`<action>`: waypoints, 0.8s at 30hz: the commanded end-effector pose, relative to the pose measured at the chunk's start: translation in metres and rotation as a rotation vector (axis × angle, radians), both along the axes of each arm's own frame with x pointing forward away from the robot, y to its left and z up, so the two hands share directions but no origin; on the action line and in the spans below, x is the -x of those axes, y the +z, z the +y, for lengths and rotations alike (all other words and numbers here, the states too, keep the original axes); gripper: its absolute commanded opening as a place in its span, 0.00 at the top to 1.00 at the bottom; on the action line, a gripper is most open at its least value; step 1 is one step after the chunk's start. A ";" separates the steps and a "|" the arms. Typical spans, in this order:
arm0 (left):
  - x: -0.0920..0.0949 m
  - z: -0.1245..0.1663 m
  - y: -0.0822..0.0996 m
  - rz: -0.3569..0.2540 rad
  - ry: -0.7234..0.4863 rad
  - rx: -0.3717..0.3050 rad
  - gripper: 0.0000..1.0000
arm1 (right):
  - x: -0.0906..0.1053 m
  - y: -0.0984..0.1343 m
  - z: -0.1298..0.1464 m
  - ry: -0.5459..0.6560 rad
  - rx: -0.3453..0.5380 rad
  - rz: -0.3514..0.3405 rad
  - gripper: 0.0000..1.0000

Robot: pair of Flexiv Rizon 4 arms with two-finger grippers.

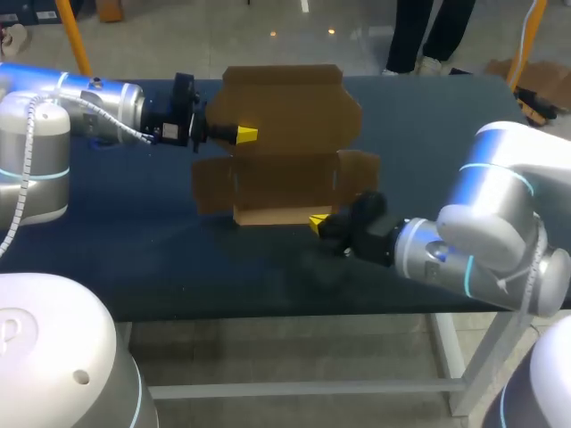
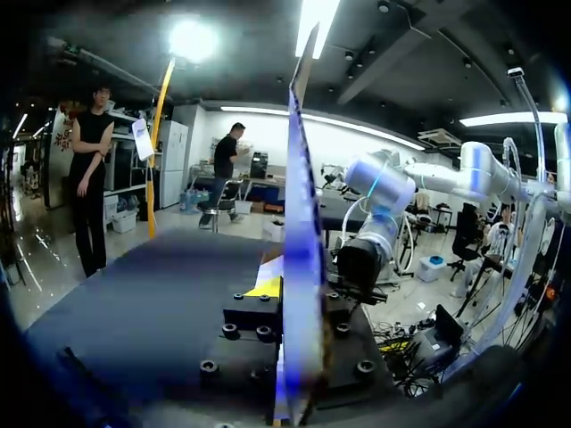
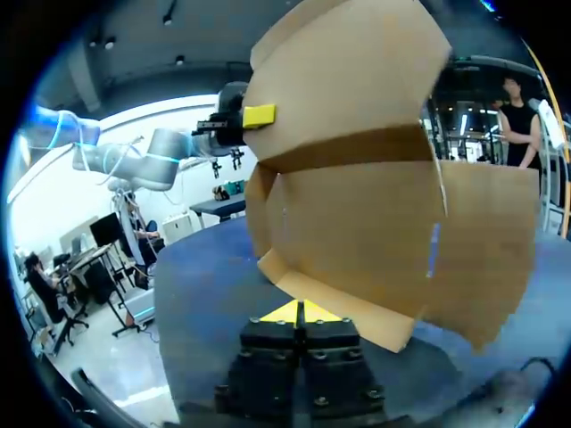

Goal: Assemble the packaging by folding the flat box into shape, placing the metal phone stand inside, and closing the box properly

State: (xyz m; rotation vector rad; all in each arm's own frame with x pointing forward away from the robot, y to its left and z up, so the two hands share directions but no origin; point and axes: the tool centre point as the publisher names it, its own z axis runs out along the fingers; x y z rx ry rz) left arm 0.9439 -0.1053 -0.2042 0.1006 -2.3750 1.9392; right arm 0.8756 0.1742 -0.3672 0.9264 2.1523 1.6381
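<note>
The brown cardboard box stands half-folded on the dark table, its wide lid panel raised and side flaps spread. My left gripper is shut on the left edge of that raised panel. In the left wrist view the cardboard runs edge-on between the fingers of the left gripper. My right gripper is low at the box's front right corner. In the right wrist view the right gripper is shut on the lower edge of the box. No phone stand shows.
The dark table top stretches bare to the left of and in front of the box. Its front edge lies on the near side of my right wrist. My left arm comes in level above the table.
</note>
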 end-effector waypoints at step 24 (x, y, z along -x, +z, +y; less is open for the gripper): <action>-0.014 0.004 -0.008 0.033 -0.034 0.011 1.00 | -0.035 -0.043 0.054 -0.100 0.076 0.004 1.00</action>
